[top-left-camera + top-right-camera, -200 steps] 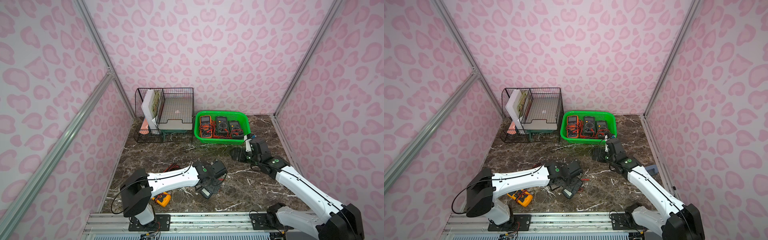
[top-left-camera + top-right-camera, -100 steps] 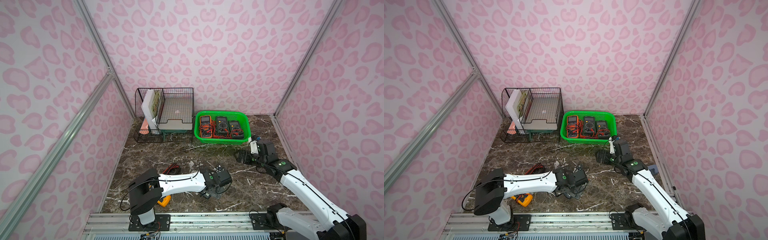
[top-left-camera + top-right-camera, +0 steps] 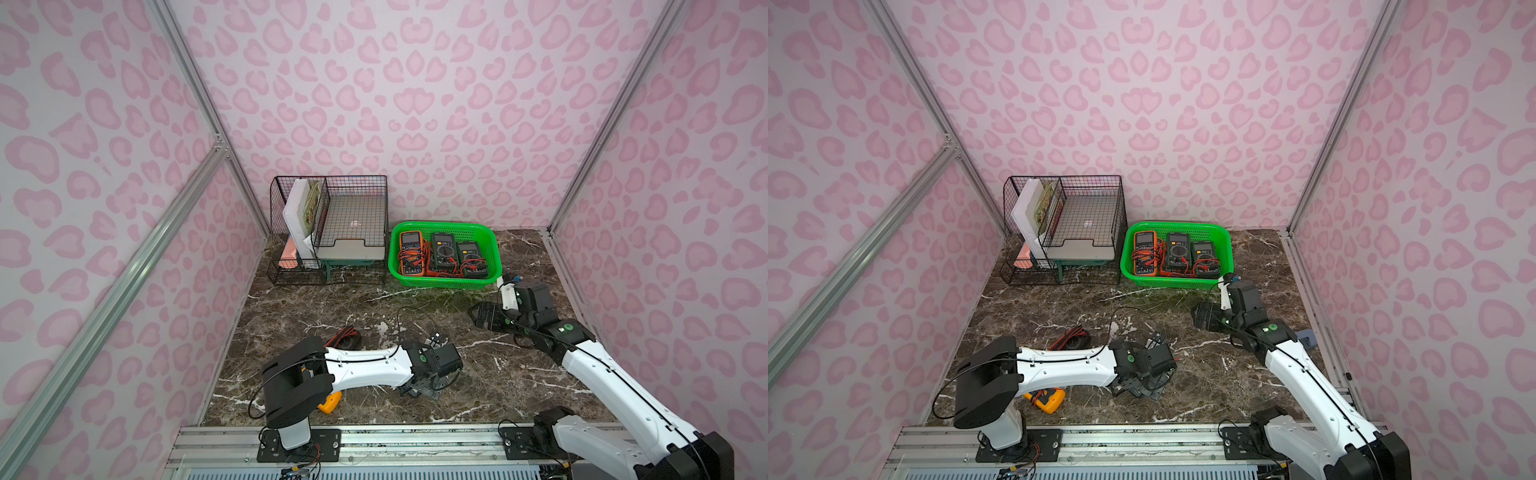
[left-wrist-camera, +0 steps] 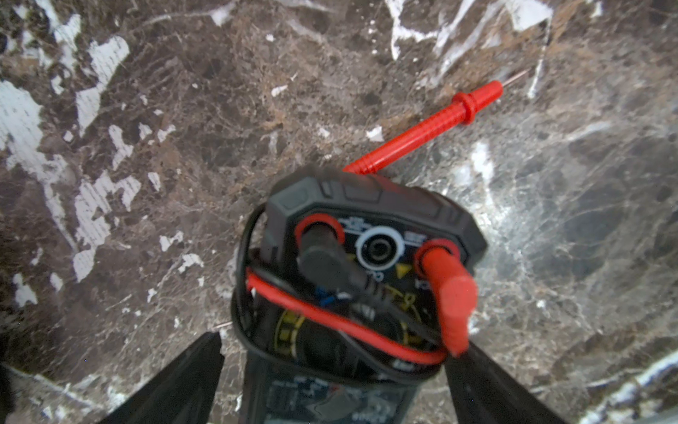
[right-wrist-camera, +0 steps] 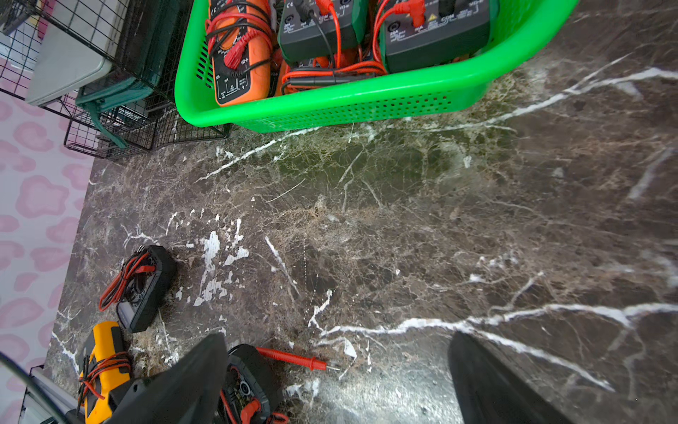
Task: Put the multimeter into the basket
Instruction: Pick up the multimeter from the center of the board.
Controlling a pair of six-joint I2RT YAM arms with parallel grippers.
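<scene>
Green basket (image 3: 444,281), upper centre in both top views, holds three meters (image 3: 443,257). Black multimeter (image 4: 367,227) flat on bench (image 3: 332,303), lower centre — left tool (image 4: 339,345) spread astride it, not clamped. Empty right tool (image 5: 337,339) spread near basket. Grasp, carry, drop remain — yellow meter (image 5: 104,352) also loose.

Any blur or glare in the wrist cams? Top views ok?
Left wrist: the multimeter is soft, its red plug smeared, glare on the table beside it. Right wrist: sharp; the basket casts a green tint on the table. Both top views: sharp, evenly lit.
</scene>
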